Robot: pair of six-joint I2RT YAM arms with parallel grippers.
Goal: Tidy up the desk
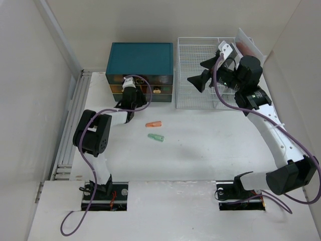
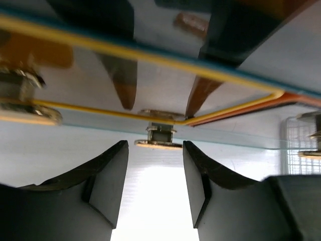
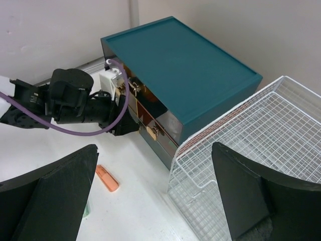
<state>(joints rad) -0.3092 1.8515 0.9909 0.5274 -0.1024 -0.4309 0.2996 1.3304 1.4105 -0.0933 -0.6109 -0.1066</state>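
left gripper (image 2: 154,145): apart, by drawer knob (image 2: 159,136) | right gripper (image 3: 154,148): spread wide | orange bit (image 1: 153,124), green bit (image 1: 156,137) on desk (image 1: 200,150) | looks barely begun

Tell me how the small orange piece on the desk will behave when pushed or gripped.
The orange piece is small and slim, so it is probably light and apt to skid on the smooth desk. It looks flat-sided, so rolling seems unlikely. Its straight shape suggests it is stiff.

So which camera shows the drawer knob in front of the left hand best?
Left wrist: the knob sits close, centred between the left hand's fingers. In the top and right wrist views, that hand mostly blocks it.
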